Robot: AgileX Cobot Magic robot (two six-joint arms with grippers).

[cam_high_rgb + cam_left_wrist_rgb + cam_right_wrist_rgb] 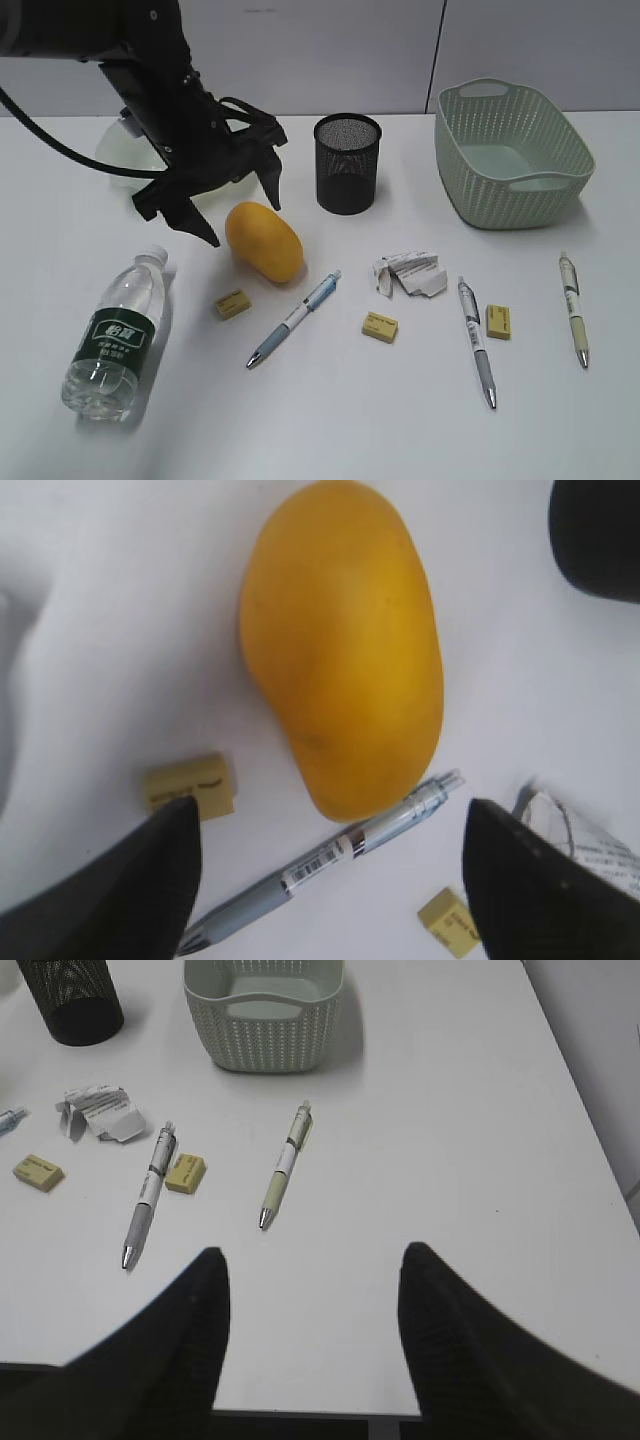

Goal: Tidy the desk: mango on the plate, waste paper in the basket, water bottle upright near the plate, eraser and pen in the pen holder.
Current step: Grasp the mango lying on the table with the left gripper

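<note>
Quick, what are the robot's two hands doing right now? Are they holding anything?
Left gripper: open, holding nothing, fingers apart above the mango.
Right gripper: open, holding nothing, above bare table.

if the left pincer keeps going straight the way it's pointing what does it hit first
Most likely the mango. In the left wrist view it lies centred ahead of the open left pincer, whose fingers straddle it. The blue pen lies close by; depth is unclear.

White desk; pale wall behind.
</note>
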